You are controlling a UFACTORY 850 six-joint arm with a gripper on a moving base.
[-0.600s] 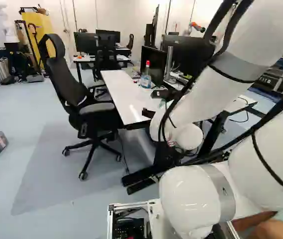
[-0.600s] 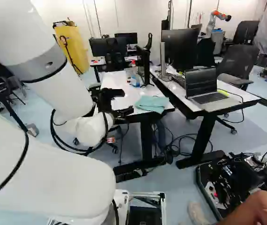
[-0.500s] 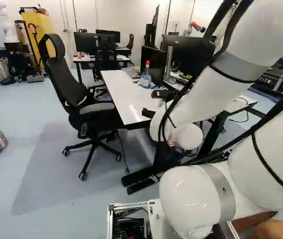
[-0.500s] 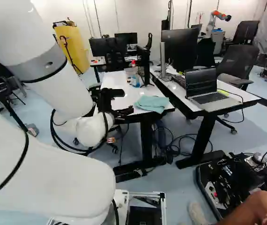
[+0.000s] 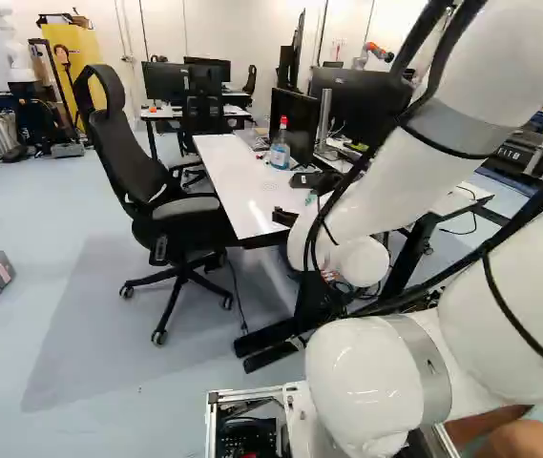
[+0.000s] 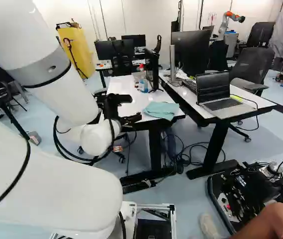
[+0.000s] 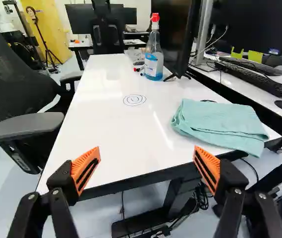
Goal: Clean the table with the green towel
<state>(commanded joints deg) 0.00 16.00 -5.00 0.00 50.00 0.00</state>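
Observation:
In the right base view my gripper (image 6: 126,109) is at the near end of the white table (image 6: 124,87), left of the folded green towel (image 6: 161,110). The wrist view shows the gripper (image 7: 146,171) open, its orange pads wide apart with nothing between them. Ahead of it lies the white table (image 7: 116,126), with scribbled blue rings (image 7: 134,100) drawn on its top. The green towel (image 7: 220,124) lies folded at the table's near corner, beyond the finger on that side. It touches neither finger.
A spray bottle (image 7: 153,57) with a red top stands farther along the table, by a monitor (image 7: 175,34) and some markers (image 7: 139,69). A black chair (image 5: 147,181) stands against one long side. On the adjoining desk are a laptop (image 6: 221,99) and a keyboard (image 7: 252,74).

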